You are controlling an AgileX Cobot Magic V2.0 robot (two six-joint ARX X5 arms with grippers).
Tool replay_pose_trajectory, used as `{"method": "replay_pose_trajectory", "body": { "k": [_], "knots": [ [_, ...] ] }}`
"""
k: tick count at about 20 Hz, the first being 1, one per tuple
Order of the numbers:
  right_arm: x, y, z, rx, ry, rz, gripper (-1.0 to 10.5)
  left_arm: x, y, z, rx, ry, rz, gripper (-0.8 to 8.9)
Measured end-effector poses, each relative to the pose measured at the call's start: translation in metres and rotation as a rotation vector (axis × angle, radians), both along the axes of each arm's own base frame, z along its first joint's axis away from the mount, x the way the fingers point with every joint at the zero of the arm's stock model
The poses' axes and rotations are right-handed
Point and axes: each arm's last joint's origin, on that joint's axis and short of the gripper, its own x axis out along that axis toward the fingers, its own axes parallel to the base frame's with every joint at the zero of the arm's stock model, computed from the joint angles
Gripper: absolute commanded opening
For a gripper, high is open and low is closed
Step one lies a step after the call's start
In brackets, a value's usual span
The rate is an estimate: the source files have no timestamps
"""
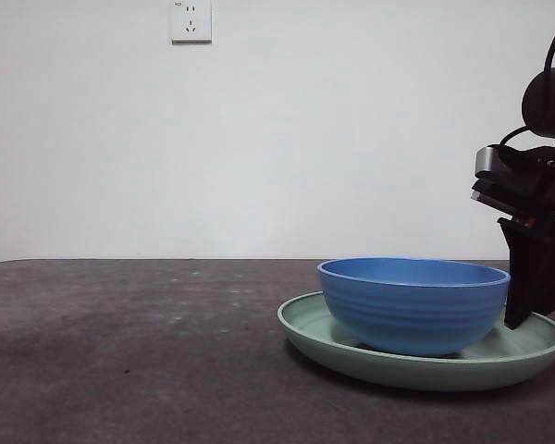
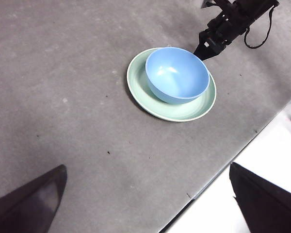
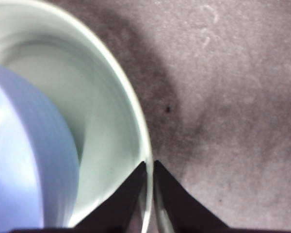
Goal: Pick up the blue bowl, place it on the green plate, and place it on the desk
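The blue bowl (image 1: 412, 305) (image 2: 177, 73) (image 3: 24, 160) sits upright in the green plate (image 1: 351, 356) (image 2: 140, 92) (image 3: 111, 97), which lies flat on the desk (image 1: 120, 351) (image 2: 63, 97). My right gripper (image 1: 521, 314) (image 2: 203, 51) (image 3: 149, 170) reaches down at the plate's right side in the front view. Its jaws are pinched on the plate's thin rim, beside the bowl and not touching it. My left gripper (image 2: 145, 208) hangs high above the desk, well away from the dishes, open and holding nothing.
A white wall with a power socket (image 1: 191, 20) stands behind the desk. The desk's edge (image 2: 223, 165) runs diagonally in the left wrist view, with white floor beyond it.
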Motion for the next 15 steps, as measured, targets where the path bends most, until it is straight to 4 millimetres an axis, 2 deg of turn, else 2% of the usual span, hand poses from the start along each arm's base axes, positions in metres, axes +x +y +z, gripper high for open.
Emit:
{"method": "replay_pose_trajectory", "body": {
  "k": [3, 7, 10, 15],
  "knots": [
    [0.002, 0.001, 0.005, 0.049, 0.019, -0.008, 0.1, 0.0, 0.0, 0.0, 0.003, 0.005, 0.0, 6.54],
    [0.014, 0.005, 0.03, 0.111, -0.001, -0.016, 0.1, 0.0, 0.0, 0.0, 0.002, 0.007, 0.002, 6.54],
    [0.018, 0.009, 0.041, 0.143, 0.0, -0.02, 0.1, 0.0, 0.0, 0.0, 0.001, 0.006, 0.002, 6.54],
    [0.013, 0.035, 0.042, 0.159, 0.028, 0.016, 0.1, 0.001, -0.001, 0.001, -0.012, -0.013, 0.002, 6.54]
  ]
}}
